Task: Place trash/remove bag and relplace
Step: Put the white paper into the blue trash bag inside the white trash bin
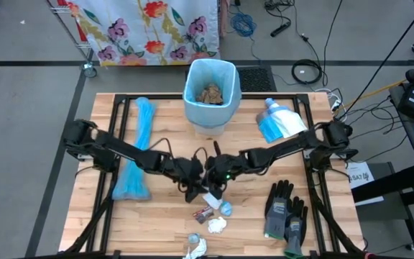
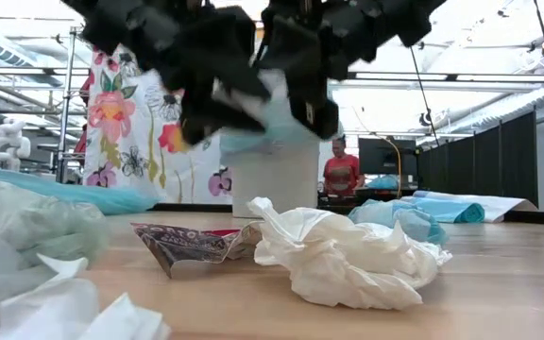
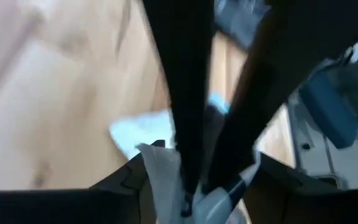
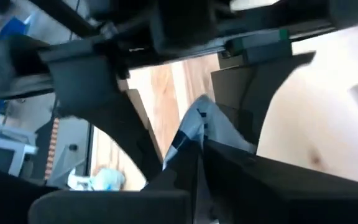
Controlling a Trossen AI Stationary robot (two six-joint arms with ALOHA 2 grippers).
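Note:
Both arms meet over the table's middle, raised above the wood. My left gripper [image 1: 195, 185] and my right gripper [image 1: 218, 185] stand tip to tip, the left part open around and the right shut on a white-and-blue trash scrap [image 1: 210, 200] that hangs between them [image 2: 253, 113]. More trash lies on the table nearer the front edge: a printed wrapper [image 1: 203, 214], a blue wad [image 1: 226, 208] and a white tissue [image 1: 216, 226]. The bin [image 1: 192, 75] at the far middle is lined with a pale blue bag and holds brown paper wads [image 1: 210, 93]. My left gripper has a white scrap end [image 3: 161, 177] between its fingers; the wrist view is blurred, so the kind of hold does not show. Its fingers slant down from the table's left. The scrap is clear of the table. My right gripper pinches the white wrapper with dark blue marks [image 4: 194, 124] between its two fingers. Its fingers slant down from the table's right. The wrapper sticks out past the fingertips and hangs clear of the table [image 2: 263, 132].
A long blue bag bundle [image 1: 136, 155] lies along the table's left side. A blue-and-white packet [image 1: 279, 122] lies at the far right, and a pair of grey-black gloves [image 1: 286, 212] at the near right. Small white bits [image 1: 195, 244] lie by the front edge.

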